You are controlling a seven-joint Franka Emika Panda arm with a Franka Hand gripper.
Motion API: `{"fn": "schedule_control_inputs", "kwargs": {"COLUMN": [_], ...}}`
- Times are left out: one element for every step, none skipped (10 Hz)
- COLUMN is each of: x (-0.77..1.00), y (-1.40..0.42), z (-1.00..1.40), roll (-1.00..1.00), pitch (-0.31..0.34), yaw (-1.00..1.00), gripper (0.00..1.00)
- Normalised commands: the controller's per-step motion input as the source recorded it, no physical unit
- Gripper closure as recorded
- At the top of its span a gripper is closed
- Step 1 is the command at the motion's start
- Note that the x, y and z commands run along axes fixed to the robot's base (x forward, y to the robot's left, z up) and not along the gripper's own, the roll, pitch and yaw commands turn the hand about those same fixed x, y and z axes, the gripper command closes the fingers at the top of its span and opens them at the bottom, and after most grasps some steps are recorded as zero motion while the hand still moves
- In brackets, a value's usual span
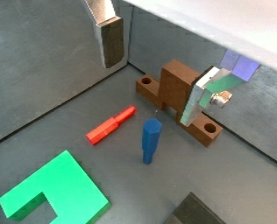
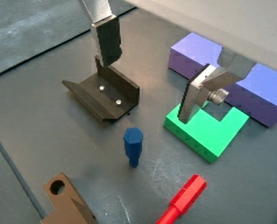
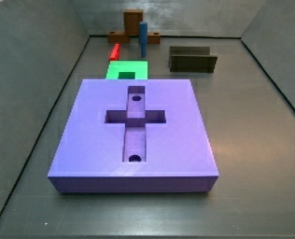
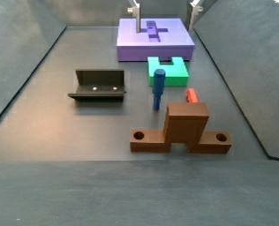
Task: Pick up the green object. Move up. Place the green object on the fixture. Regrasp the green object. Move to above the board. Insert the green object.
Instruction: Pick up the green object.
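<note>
The green object (image 2: 209, 129) lies flat on the floor against the end of the purple board (image 2: 229, 72), and both side views show it too (image 3: 126, 70) (image 4: 168, 69). My gripper (image 2: 156, 68) hangs open well above the floor, with nothing between its fingers (image 2: 108, 39). In a side view the gripper (image 4: 166, 5) sits at the frame's edge, above the board (image 4: 136, 40). The dark fixture (image 2: 106, 94) stands empty beside the green object (image 1: 59, 192), under one finger in a wrist view. The board's cross recess (image 3: 135, 117) is empty.
A blue peg (image 2: 132, 144) stands upright between the fixture (image 4: 98, 86) and a thin red bar (image 2: 182, 199). A brown upright post on a holed base (image 4: 184, 128) stands beyond them. Grey walls enclose the floor.
</note>
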Motion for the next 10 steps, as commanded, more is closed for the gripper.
{"fn": "schedule_control_inputs", "kwargs": {"x": [0.00, 0.02, 0.00, 0.01, 0.06, 0.14, 0.17, 0.21, 0.12, 0.11], "y": [0.00, -0.37, -0.78, -1.00, -0.84, -0.72, -0.72, -0.76, -0.54, -0.49], "z": [-0.03, 0.00, -0.36, -0.63, -0.57, -0.64, -0.67, -0.83, -0.85, -0.81], "roll": [0.01, 0.00, -0.05, 0.00, -0.12, -0.17, -0.16, -0.09, -0.08, -0.10], "pitch": [0.000, 0.000, 0.000, -0.050, -0.067, -0.056, -0.061, -0.050, -0.096, -0.097], "yaw": [0.00, 0.00, 0.00, 0.00, -0.02, 0.00, 0.00, 0.00, 0.00, 0.00], "gripper": [0.00, 0.00, 0.00, 0.00, 0.00, 0.00, 0.00, 0.00, 0.00, 0.00]}}
